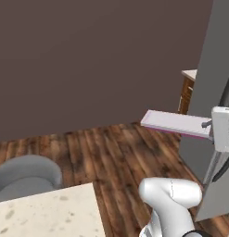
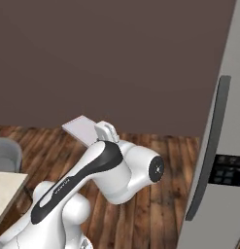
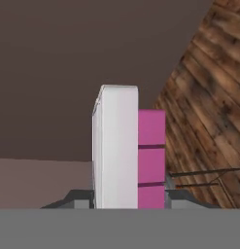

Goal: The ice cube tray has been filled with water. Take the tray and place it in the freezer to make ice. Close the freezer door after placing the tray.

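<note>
My gripper [image 1: 210, 125] is shut on one short end of the ice cube tray [image 1: 174, 124], a thin pale lavender slab with a pinkish edge. The tray juts out to the left, nearly level, high above the floor. From the right base view the tray [image 2: 81, 128] sticks out beyond the gripper [image 2: 105, 132], toward the wall. In the hand view the tray [image 3: 116, 151] stands edge-on between the fingertips [image 3: 176, 195], its pink side on the right. The grey freezer [image 1: 209, 83] rises just right of the gripper. Its long dark handle [image 2: 212, 146] is at the right edge.
A brown wall [image 1: 88, 60] fills the back and a wooden floor [image 1: 116, 152] lies below the tray. A grey chair [image 1: 25, 178] and a pale stone counter [image 1: 46, 213] sit at lower left. A wooden cabinet [image 1: 186, 92] stands behind the freezer.
</note>
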Tool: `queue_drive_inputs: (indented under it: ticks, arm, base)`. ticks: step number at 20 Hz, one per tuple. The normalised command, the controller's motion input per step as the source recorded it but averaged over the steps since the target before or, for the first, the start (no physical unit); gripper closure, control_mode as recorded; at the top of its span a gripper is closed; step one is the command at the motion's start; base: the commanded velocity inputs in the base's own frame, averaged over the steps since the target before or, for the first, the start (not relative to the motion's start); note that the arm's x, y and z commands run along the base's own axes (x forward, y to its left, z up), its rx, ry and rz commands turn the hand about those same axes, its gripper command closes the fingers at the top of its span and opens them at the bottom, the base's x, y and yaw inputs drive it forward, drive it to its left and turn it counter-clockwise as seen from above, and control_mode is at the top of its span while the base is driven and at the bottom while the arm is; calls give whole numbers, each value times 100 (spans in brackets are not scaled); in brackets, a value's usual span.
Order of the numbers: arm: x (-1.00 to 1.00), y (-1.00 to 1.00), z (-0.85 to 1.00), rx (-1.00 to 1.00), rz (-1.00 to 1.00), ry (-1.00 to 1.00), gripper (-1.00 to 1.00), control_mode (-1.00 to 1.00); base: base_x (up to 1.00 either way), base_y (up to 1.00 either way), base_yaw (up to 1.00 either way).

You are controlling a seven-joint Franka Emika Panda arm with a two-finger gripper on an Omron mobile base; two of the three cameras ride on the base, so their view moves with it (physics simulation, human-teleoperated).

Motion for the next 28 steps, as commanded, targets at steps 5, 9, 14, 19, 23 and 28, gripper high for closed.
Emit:
queue_drive_inputs:
  ticks: [5, 9, 14, 19, 23, 28]
  arm:
    - [0, 0, 0, 0, 0, 0, 100, 100]
    - [0, 0, 0, 0, 0, 0, 100, 100]
    - [0, 0, 0, 0, 0, 0, 100, 100]
    - [0, 0, 0, 0, 0, 0, 100, 100]
    - [0, 0, 0, 0, 0, 0, 100, 100]
    - [0, 0, 0, 0, 0, 0, 100, 100]
  base:
    - [85, 0, 0]
    - [85, 0, 0]
    - [81, -4, 0]
    - [79, -7, 0]
    - [71, -15, -1]
    - [40, -38, -10]
